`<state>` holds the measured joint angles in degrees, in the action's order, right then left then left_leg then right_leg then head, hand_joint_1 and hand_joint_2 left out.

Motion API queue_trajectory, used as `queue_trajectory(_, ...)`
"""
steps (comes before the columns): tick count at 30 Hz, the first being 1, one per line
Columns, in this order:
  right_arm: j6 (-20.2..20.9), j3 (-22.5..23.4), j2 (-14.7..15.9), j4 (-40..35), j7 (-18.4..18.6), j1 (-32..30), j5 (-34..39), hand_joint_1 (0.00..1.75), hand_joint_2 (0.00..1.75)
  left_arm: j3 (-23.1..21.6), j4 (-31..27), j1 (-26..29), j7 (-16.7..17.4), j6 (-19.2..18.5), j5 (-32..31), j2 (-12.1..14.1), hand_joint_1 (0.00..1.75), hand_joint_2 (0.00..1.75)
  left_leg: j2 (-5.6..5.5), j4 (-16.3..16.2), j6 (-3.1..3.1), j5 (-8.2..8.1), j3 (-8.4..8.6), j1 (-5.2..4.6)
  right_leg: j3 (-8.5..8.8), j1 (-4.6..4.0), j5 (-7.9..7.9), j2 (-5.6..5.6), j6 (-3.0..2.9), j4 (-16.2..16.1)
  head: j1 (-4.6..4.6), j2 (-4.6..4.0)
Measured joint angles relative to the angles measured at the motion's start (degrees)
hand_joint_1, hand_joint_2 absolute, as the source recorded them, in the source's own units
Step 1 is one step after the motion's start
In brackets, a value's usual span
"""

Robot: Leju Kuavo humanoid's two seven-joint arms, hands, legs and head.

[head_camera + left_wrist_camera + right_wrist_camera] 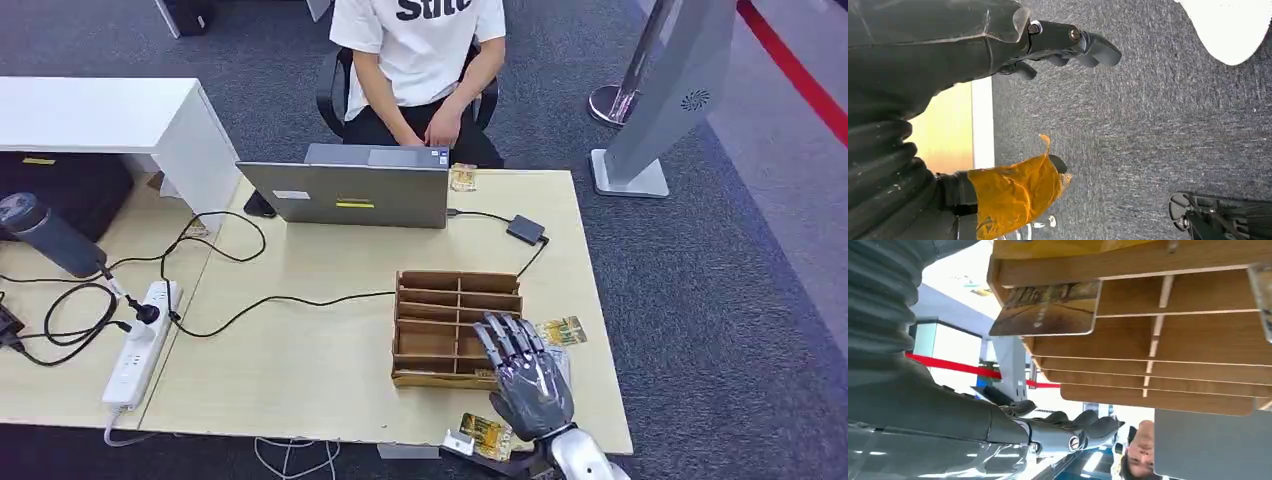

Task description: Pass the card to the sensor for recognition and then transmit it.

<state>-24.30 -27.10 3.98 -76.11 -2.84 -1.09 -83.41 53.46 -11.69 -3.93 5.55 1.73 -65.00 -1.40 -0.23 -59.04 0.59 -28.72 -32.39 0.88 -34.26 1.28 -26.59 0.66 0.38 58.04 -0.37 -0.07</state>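
Lower right of the head view: the right hand [527, 375] hovers with fingers spread and empty by the wooden rack [440, 300]. A card [563, 331] lies just beside it on the table [330, 370]; lower gently, pinch one edge. The left hand [1068, 42] hangs over carpet, fingers extended, holding nothing.

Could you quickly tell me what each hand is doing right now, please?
Left hand: open, holding nothing.
Right hand: open, fingers spread, holding nothing.
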Motion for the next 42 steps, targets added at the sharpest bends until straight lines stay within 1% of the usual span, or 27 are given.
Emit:
queue_trajectory(9, 0.81, 0.33, 0.00, 0.00, -1.14, -0.01, 0.59, 0.00, 1.75, 0.20, 0.00, -0.07, 0.00, 0.00, -0.31, 0.00, 0.00, 1.75, 0.00, 0.00, 0.00, 0.00, 0.00, 0.00, 0.00, 0.00, 0.00, 0.00, 0.00, 0.00, -0.02, 0.00)
queue_trajectory(10, 0.83, 0.44, -0.02, 0.00, -1.24, -0.01, 0.59, 0.19, 1.75, 0.26, 0.00, -0.07, 0.00, 0.00, -0.33, 0.00, 0.00, 1.75, 0.00, 0.00, 0.00, 0.00, 0.00, 0.00, 0.00, 0.00, 0.00, 0.00, 0.00, 0.00, -0.02, 0.00)
queue_trajectory(11, 0.83, 0.55, -0.02, 0.00, -1.38, -0.01, 0.61, 1.54, 1.75, 0.35, 0.00, -0.08, 0.00, 0.00, -0.33, 0.00, 0.00, 1.75, 0.00, 0.00, 0.00, 0.00, 0.00, 0.00, 0.00, 0.00, 0.00, 0.00, 0.00, 0.00, -0.02, 0.00)
queue_trajectory(12, 0.87, 0.63, -0.04, 0.00, -1.49, -0.01, 0.66, 1.68, 1.75, 0.44, 0.00, -0.08, 0.00, 0.00, -0.35, 0.00, 0.00, 1.75, 0.00, 0.00, 0.00, 0.00, 0.00, 0.00, 0.00, 0.00, 0.00, 0.00, 0.00, 0.00, -0.02, 0.00)
queue_trajectory(14, 1.05, 0.70, -0.04, 0.00, -1.75, -0.01, 0.92, 1.75, 1.75, 0.48, 0.00, -0.09, -0.11, 0.00, -0.63, 0.00, 0.00, 1.75, 0.00, 0.00, 0.00, 0.00, 0.00, 0.00, 0.00, 0.00, 0.00, 0.00, 0.00, 0.00, -0.02, 0.00)
queue_trajectory(15, 1.16, 0.70, -0.04, 0.00, -1.95, 0.00, 1.05, 1.73, 1.75, 0.50, 0.00, -0.10, -0.13, 0.00, -0.77, 0.00, 0.00, 1.75, 0.00, 0.00, 0.00, 0.00, 0.00, 0.00, 0.00, 0.00, 0.00, 0.00, 0.00, 0.00, -0.02, 0.00)
queue_trajectory(28, 1.64, 0.70, -0.04, 0.07, -2.25, 0.00, 1.44, 1.75, 1.75, 1.42, 0.00, -0.19, -0.15, 0.00, -1.11, 0.00, 0.00, 1.75, 0.00, 0.00, 0.00, 0.00, 0.00, 0.00, 0.00, 0.00, 0.00, 0.00, 0.00, 0.00, 0.00, 0.00)
queue_trajectory(34, 2.54, 0.70, -0.04, 0.24, -2.80, 0.05, 2.73, 1.75, 1.75, 1.49, 0.00, -0.20, -0.15, 0.00, -1.44, 0.00, 0.00, 1.75, 0.00, 0.00, 0.00, 0.00, -0.01, 0.00, 0.00, 0.00, 0.00, 0.00, 0.00, 0.00, -0.02, 0.00)
queue_trajectory(42, 1.97, 0.46, -0.55, 0.31, -3.93, 1.58, 2.84, 1.75, 1.75, 1.57, 0.00, -0.27, -0.37, -0.11, -2.89, 0.00, 0.00, 1.75, 0.00, 0.00, 0.00, 0.00, -0.02, 0.00, 0.00, 0.00, 0.00, 0.00, 0.00, 0.01, -0.02, 0.00)
